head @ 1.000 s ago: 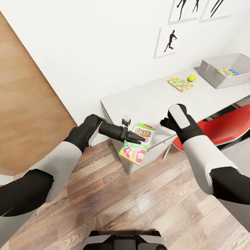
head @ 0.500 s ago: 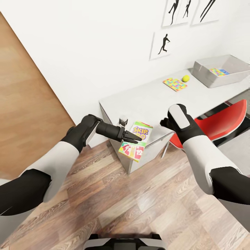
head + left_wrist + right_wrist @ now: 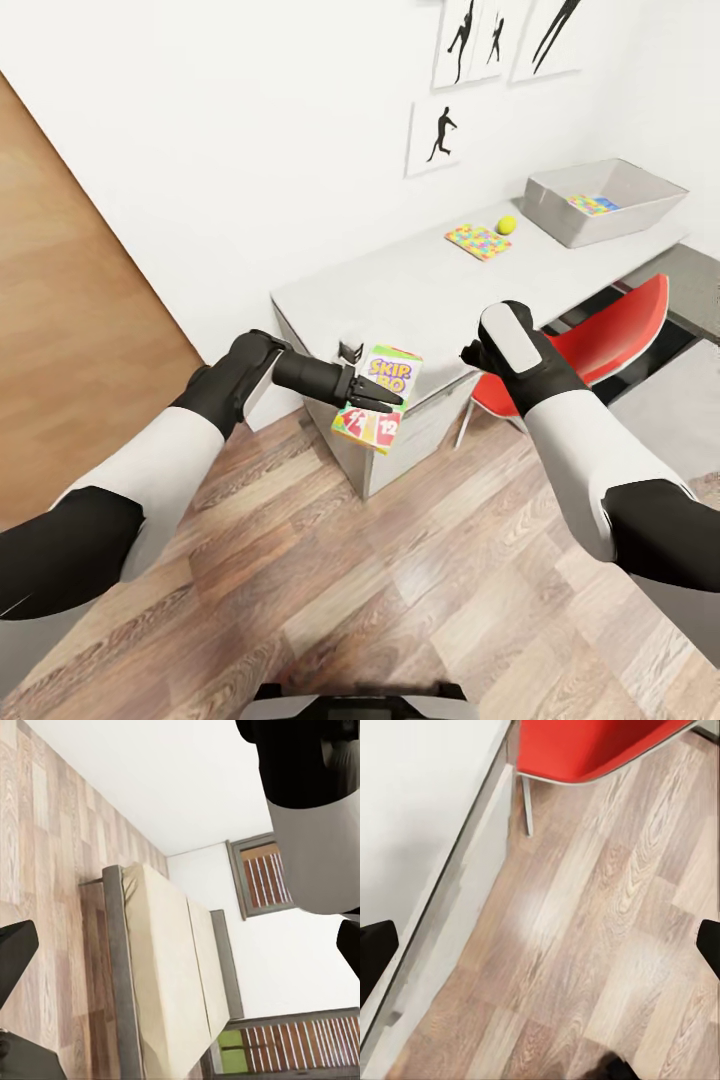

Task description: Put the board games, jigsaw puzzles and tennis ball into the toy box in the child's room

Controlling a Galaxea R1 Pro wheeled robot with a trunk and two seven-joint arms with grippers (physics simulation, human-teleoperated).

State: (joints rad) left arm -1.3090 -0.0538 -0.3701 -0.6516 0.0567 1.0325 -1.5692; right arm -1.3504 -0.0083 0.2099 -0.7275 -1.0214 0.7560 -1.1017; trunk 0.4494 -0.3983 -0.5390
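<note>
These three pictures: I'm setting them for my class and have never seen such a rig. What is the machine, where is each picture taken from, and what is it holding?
It is a simulated two-armed robot. The large picture looks down from its head. The left end effector grips a SKIP-BO game box. The right end effector looks empty. On the grey table lie a puzzle mat and a tennis ball, beside the toy box, which holds another mat. The two small pictures come from wrist cameras: the left shows the bed, the right a red chair and wood floor.
</note>
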